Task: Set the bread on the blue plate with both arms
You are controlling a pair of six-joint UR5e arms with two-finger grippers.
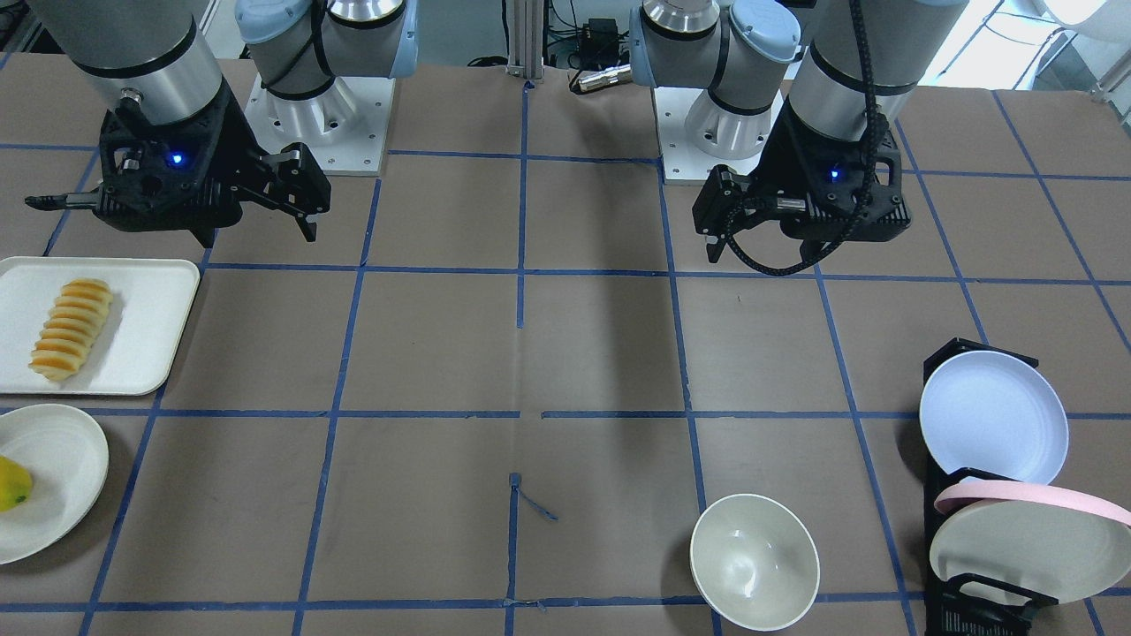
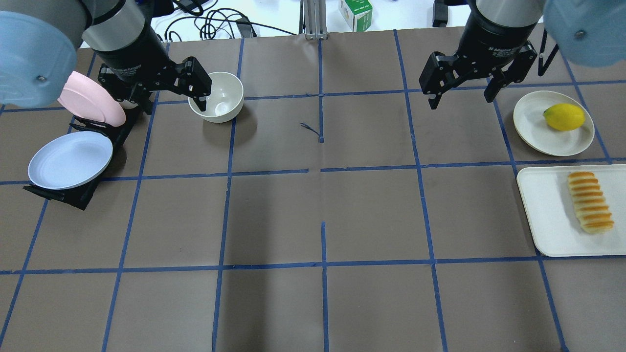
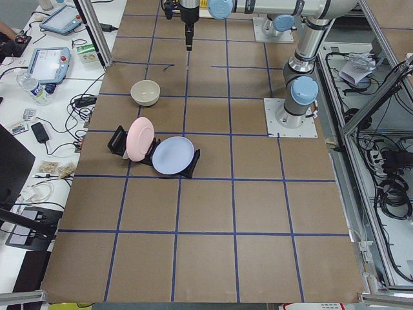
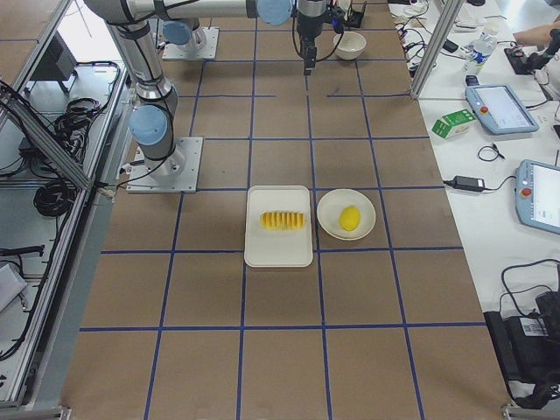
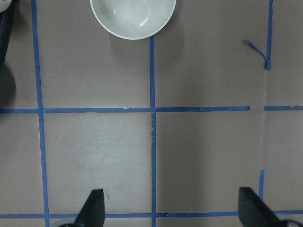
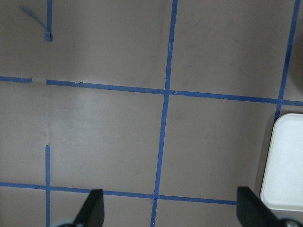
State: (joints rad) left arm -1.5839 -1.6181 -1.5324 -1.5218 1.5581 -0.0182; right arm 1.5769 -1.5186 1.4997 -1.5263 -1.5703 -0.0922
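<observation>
The bread (image 2: 590, 201) lies on a white tray (image 2: 543, 215) at the table's right side; it also shows in the front view (image 1: 71, 329). The blue plate (image 2: 70, 160) leans in a black rack (image 2: 73, 195) at the left side, and shows in the front view (image 1: 991, 415). My left gripper (image 2: 156, 95) is open and empty, above the table near the rack and a white bowl (image 2: 217, 98). My right gripper (image 2: 462, 93) is open and empty, above the table, left of the tray. Both wrist views show bare table between spread fingertips (image 5: 94, 208) (image 6: 92, 208).
A pink-rimmed plate (image 2: 90, 102) stands in the same rack behind the blue plate. A lemon (image 2: 564, 117) sits on a white plate (image 2: 533, 127) beyond the tray. Blue tape lines grid the brown table. The tray's corner (image 6: 286, 165) shows in the right wrist view.
</observation>
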